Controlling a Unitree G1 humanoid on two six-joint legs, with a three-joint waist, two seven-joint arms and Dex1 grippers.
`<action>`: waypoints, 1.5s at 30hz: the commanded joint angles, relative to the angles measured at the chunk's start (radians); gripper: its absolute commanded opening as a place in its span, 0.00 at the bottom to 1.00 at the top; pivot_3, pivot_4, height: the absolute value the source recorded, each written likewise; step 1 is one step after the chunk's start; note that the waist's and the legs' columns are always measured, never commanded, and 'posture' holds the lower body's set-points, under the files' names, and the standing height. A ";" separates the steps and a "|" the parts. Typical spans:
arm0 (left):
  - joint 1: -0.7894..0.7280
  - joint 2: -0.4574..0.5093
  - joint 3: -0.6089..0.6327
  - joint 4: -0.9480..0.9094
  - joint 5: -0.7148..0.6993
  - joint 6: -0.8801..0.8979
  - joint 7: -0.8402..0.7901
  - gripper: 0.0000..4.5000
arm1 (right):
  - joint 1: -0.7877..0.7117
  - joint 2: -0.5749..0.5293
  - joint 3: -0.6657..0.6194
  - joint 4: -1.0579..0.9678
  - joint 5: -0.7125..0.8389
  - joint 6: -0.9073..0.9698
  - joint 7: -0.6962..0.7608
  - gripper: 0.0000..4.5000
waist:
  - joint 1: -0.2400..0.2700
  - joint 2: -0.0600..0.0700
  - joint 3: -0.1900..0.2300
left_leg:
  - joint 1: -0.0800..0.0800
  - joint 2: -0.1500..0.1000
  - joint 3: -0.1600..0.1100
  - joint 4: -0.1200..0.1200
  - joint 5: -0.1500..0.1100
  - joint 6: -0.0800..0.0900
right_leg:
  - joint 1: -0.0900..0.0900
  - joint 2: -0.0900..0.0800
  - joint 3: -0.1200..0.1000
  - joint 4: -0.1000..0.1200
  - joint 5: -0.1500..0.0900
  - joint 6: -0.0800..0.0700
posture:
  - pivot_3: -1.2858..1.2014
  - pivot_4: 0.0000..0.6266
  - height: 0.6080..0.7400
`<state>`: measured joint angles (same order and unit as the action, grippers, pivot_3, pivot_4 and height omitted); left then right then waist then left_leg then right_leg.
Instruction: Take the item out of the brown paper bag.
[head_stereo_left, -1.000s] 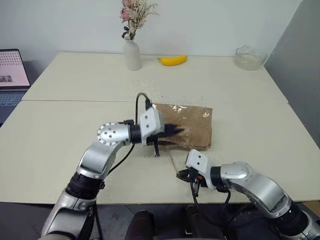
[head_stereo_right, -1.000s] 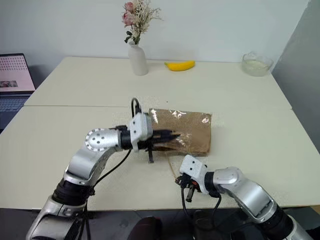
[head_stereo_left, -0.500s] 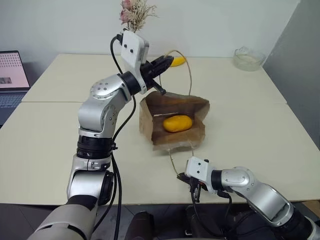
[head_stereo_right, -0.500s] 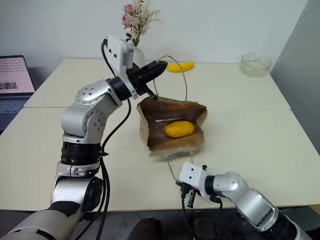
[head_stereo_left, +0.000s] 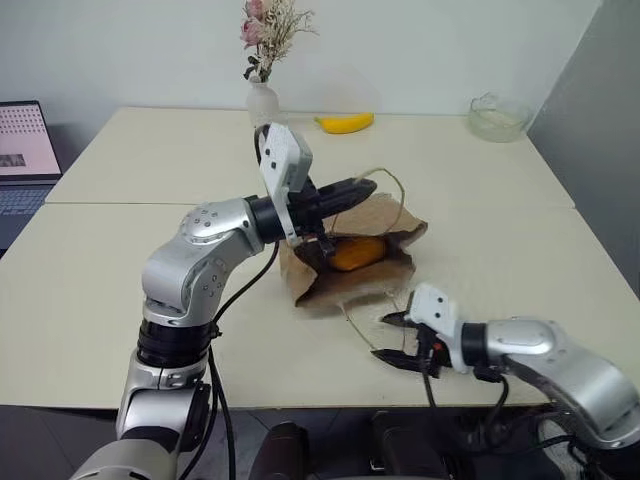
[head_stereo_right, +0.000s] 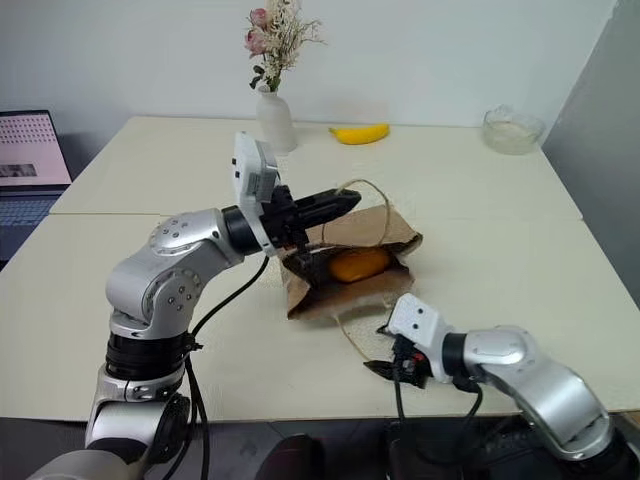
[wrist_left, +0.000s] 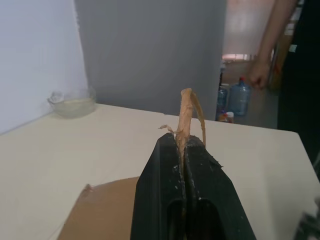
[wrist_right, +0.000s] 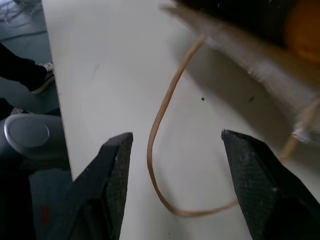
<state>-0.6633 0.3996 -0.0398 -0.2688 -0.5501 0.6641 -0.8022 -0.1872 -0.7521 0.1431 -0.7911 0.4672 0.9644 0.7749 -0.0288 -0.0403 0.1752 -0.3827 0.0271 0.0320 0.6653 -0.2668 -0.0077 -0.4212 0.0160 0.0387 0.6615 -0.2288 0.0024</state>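
The brown paper bag (head_stereo_left: 345, 285) lies on the table's near half with its mouth held open toward me. Inside it rests the item (head_stereo_left: 357, 252), a small yellow-orange lump. My left gripper (head_stereo_left: 362, 186) hovers level above the bag, shut on the upper twine handle (wrist_left: 186, 112), which loops out past its fingertips. The other twine handle (wrist_right: 159, 145) lies slack on the table in front of the bag. My right gripper (head_stereo_left: 392, 338) hangs open just above that handle, near the table's front edge, with nothing between its fingers (wrist_right: 114, 175).
A white vase (head_stereo_left: 263, 104) with dried flowers, a banana (head_stereo_left: 345, 121) and a glass bowl (head_stereo_left: 497, 115) stand along the table's far side. A laptop (head_stereo_left: 22, 150) sits at the far left. A person's hand (wrist_left: 260, 75) shows beyond the table in the left wrist view.
The bag lay flat a second ago; my left gripper lifted its handle high, then came lower, and the bag now gapes with the item showing. My right gripper rose and opened.
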 joint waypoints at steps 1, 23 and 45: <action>0.003 0.016 -0.019 -0.043 0.003 -0.040 -0.030 0.00 | -0.022 0.017 -0.172 -0.071 0.195 0.049 0.027 0.61 | 0.000 0.000 0.000 | 0.000 0.000 0.000 0.000 0.000 0.000 | 0.000 0.000 0.000 0.000 0.000 0.000 | 0.52 0.24 1.00; -0.069 0.005 0.080 0.014 -0.063 -0.039 0.040 0.00 | -0.312 0.251 0.392 0.344 -0.426 -0.259 -0.398 1.00 | -0.001 0.000 0.000 | -0.004 0.000 0.001 -0.001 0.000 0.000 | -0.003 0.000 0.001 -0.001 0.000 0.000 | 0.52 0.24 1.00; -0.081 -0.024 0.104 0.022 -0.115 0.011 0.115 0.00 | -0.553 0.264 0.530 0.801 -0.919 -0.602 -0.167 0.91 | -0.003 0.000 0.000 | -0.002 0.001 0.001 -0.001 0.000 0.000 | -0.003 0.000 0.001 0.000 0.000 0.000 | 0.52 0.24 1.00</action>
<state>-0.7430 0.3707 0.0572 -0.2092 -0.6604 0.6917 -0.6882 -0.7236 -0.4976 0.6894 0.0121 -0.4476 0.3937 0.5934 -0.0319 -0.0405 0.1756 -0.3852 0.0280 0.0330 0.6643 -0.2666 -0.0079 -0.4247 0.0159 0.0399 0.6613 -0.2292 0.0021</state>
